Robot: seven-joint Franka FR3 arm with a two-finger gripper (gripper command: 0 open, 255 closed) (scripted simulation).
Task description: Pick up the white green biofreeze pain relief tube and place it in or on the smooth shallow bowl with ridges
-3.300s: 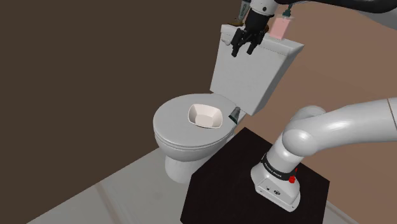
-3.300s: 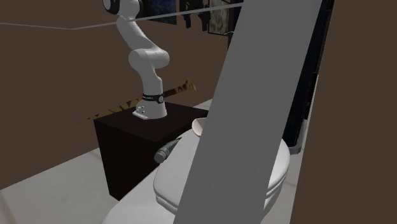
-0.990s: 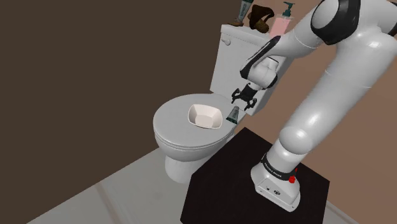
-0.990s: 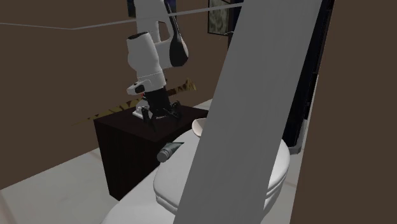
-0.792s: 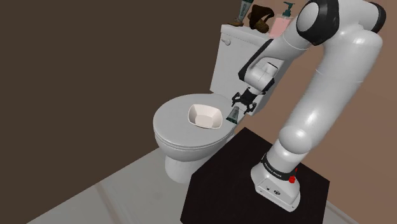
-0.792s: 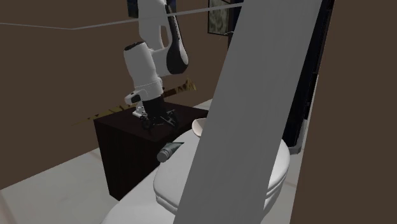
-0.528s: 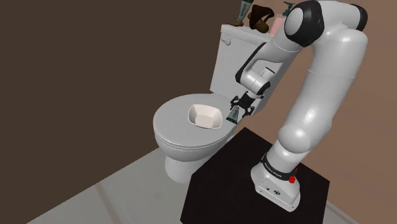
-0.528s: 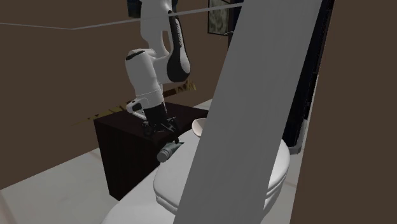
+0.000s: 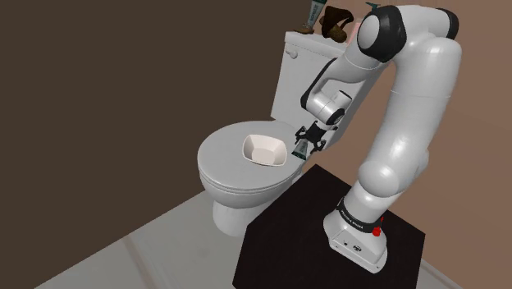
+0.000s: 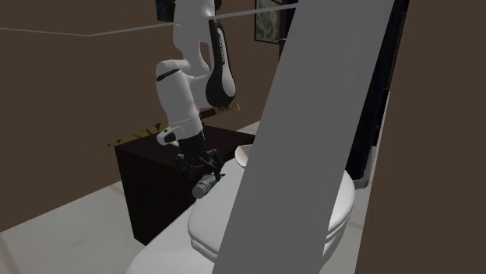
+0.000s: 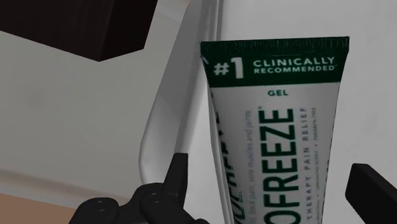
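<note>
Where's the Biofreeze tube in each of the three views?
Shoulder view: tube at the toilet lid's right edge, under the tool.
Second exterior view: tube left of centre, just below the tool.
Wrist view: tube inside the open tool.
Shared landmark: the tool.

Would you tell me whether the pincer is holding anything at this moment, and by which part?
Nothing is held: the open pincer straddles the Biofreeze tube without touching it.

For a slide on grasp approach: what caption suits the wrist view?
Open end effector straddling the white-and-green Biofreeze gel tube, not yet touching it.
</note>
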